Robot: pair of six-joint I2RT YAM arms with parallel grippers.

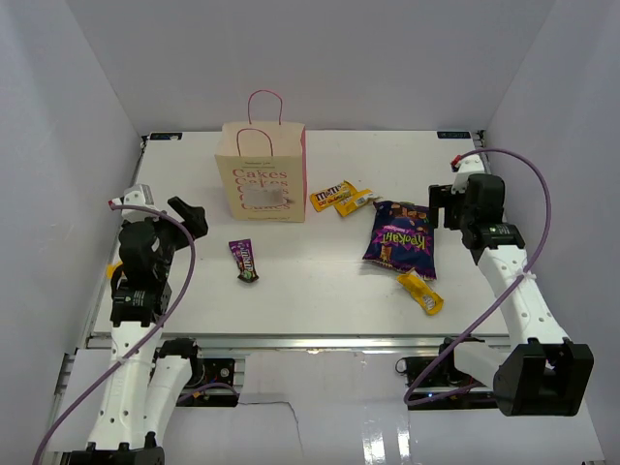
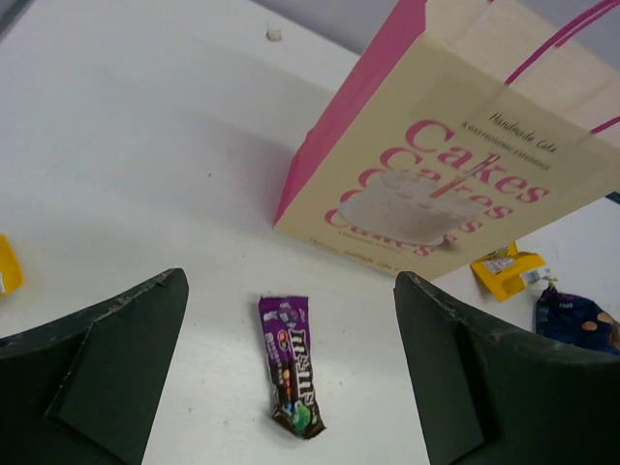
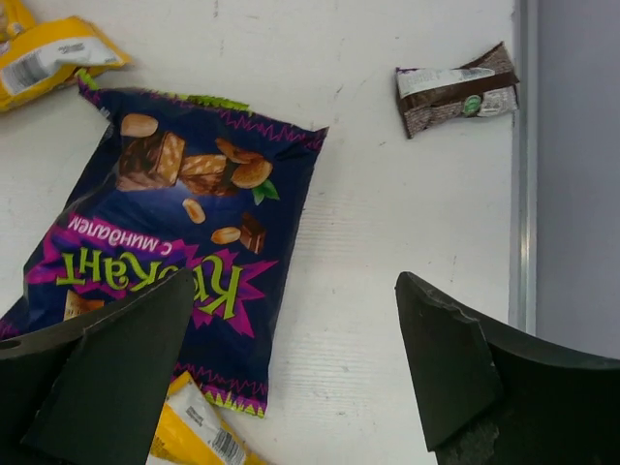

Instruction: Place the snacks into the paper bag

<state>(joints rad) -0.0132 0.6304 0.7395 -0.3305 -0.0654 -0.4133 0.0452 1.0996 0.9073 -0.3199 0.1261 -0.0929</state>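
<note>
Nothing bagged yet, every snack loose on the counter (image 1: 320, 281)
Top view: the bag (image 1: 262, 172) stands upright far centre, yellow packets (image 1: 339, 199) just right of it, the chip bag (image 1: 401, 238) further right with a lone yellow packet (image 1: 422, 293) at its near corner, the dark packet (image 1: 245, 260) near-left of the bag; the left gripper (image 1: 189, 218) hangs left of the bag, the right gripper (image 1: 443, 205) beside the chip bag's right edge. Left wrist: jaws spread, empty, the dark packet flat below them. Right wrist: jaws spread, empty, over the chip bag's edge; a brown packet (image 3: 455, 89) lies by the counter's right rim. Risks: the glossy chip bag could slip from an edge pinch, or catch the bag's mouth or handles and tip it
</note>
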